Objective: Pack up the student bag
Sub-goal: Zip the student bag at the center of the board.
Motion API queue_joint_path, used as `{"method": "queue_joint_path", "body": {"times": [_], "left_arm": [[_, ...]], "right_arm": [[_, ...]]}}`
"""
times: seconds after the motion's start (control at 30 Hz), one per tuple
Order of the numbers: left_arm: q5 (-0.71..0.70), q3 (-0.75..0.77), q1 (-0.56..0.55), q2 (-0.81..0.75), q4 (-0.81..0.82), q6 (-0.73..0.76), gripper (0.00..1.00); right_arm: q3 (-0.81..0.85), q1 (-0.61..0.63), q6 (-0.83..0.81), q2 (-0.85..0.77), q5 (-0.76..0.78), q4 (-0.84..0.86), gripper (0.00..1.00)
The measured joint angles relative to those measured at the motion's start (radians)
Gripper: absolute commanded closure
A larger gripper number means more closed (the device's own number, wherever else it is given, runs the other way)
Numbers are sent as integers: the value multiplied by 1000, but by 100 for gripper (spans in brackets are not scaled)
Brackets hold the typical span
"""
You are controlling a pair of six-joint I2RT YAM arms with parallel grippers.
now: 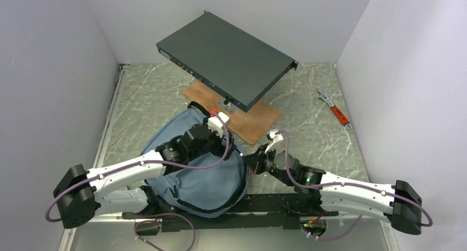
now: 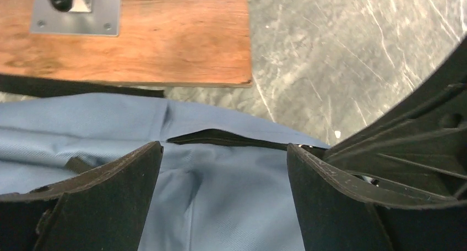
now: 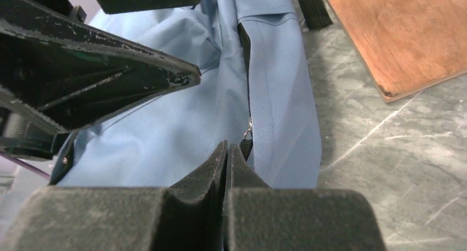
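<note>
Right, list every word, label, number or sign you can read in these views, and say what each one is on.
No text can be read in any view.
student bag: plain fabric, no label showing.
dark metal box: small marks along its front edge, too small to read.
wrench: red handle, any print too small to tell.
wooden board: bare.

Robot lab cell: white walls (image 1: 55, 69), marbled tabletop (image 1: 308, 113), raised dark metal box (image 1: 226, 58).
</note>
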Motion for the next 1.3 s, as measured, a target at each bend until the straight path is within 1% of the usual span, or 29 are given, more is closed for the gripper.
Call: {"method": "queue_joint_path", "body": {"times": [0.07,0.13,0.23,0.3,0.33,0.5,0.57,0.67,0.8,0.97,1.1,1.3], "left_arm": [[-26,34,-47,35,-20,0,26],[-77,144,-50,115,-146,-71,30],[-128,423,-50,284,-428,-241,27],[-139,523,-71,340,-517,-355,26],[-140,537,-82,345,-542,-401,27],[-167,537,-103,355,-645,-647,30],[-198,514,-109,349,-645,-711,29],[-243,455,-130,312,-637,-775,29],[-299,383,-145,231,-631,-859,31],[-335,299,-143,123,-603,-938,26],[-326,303,-136,132,-604,-985,27],[-295,367,-122,225,-648,-1046,26]], "right_arm": [[1,-3,-25,-5,-10,-19,100],[7,-5,-51,-8,-14,-53,100],[21,-5,-87,-11,-21,-84,100],[25,-5,-105,-13,-25,-89,100],[26,-5,-114,-13,-27,-89,100],[27,-5,-162,-5,-43,-89,100],[27,-5,-181,-5,-55,-86,100],[27,-5,-202,-6,-65,-79,100],[27,-7,-245,-8,-121,-48,100],[27,-10,-305,15,-221,7,100],[28,-10,-339,58,-296,27,100],[40,-12,-390,73,-365,30,100]]}}
